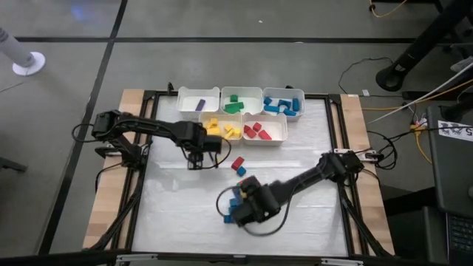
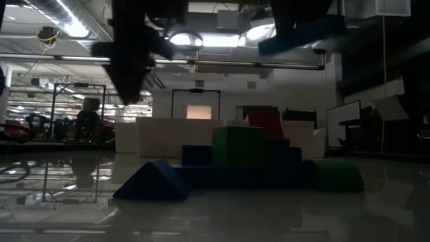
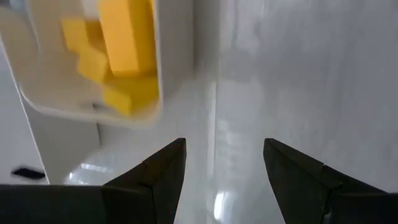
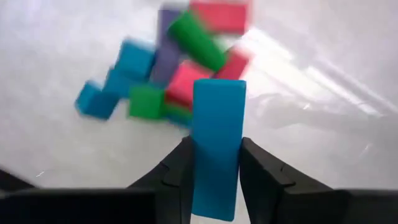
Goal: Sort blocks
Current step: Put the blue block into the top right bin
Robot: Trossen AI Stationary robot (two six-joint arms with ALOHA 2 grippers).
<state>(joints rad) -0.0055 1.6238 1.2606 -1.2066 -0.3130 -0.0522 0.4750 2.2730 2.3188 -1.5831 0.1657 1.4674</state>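
My right gripper (image 4: 214,163) holds a long blue block (image 4: 216,146) tight between its two fingers, up above the pile of blocks (image 4: 163,68) on the table (image 1: 310,137). The pile has blue, green, red and purple ones. My left gripper (image 3: 224,162) has its fingers wide apart with nothing in them. It hangs just beside the white bin (image 3: 165,74) with the yellow blocks (image 3: 121,50).

pile (image 4: 168,68): we see its blocks blurred beyond the blue block (image 4: 216,146)
blue block: lower end just inside the picture
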